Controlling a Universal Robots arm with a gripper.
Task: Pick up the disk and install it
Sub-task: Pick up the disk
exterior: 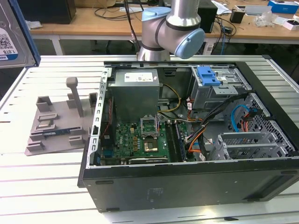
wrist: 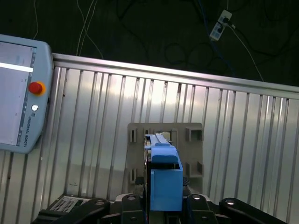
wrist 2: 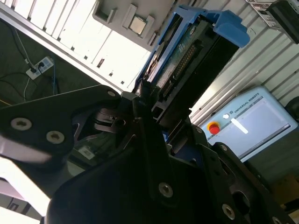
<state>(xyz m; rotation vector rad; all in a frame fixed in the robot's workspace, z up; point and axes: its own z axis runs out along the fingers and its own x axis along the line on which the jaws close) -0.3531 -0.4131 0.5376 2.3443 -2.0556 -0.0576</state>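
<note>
Disk position: the disk point(exterior: 14, 35) is nearest the exterior camera, at 10 o'clock from the computer case point(exterior: 187, 184), and is cut off by the picture edge.
Jaws: clamped on the disk from both sides, gripping one end.
Bench: the ribbed metal bench point(exterior: 37, 186) carries the case and the stand.
Case: it lies open, with the motherboard point(exterior: 140, 137) in the middle and orange and blue cables point(exterior: 198, 133) at 3 o'clock from it.
Stand: the grey plastic stand point(exterior: 51, 126) sits at 9 o'clock from the case and has one tall post point(exterior: 74, 95). In the first wrist view it lies directly behind the disk point(wrist: 163, 179).
In the way: the case wall and the grey power supply point(exterior: 135, 91) stand between the stand and the cage.
Cage: the grey metal cage point(exterior: 219, 91) with its blue latch point(exterior: 209, 76) is at 1 o'clock inside the case.
Arm: the arm point(exterior: 170, 25) rises behind the case at 12 o'clock.
Pendant: a pale blue control pendant point(wrist: 18, 107) with a red button lies on the bench.
Far off: wooden desks point(exterior: 93, 21) cluttered with gear.
Counts: one disk, one case, one stand, one cage, one pendant.
Disk look: silver with a white-and-blue label. The second wrist view shows its blue rails, green board and connector point(wrist 2: 187, 51).
</note>
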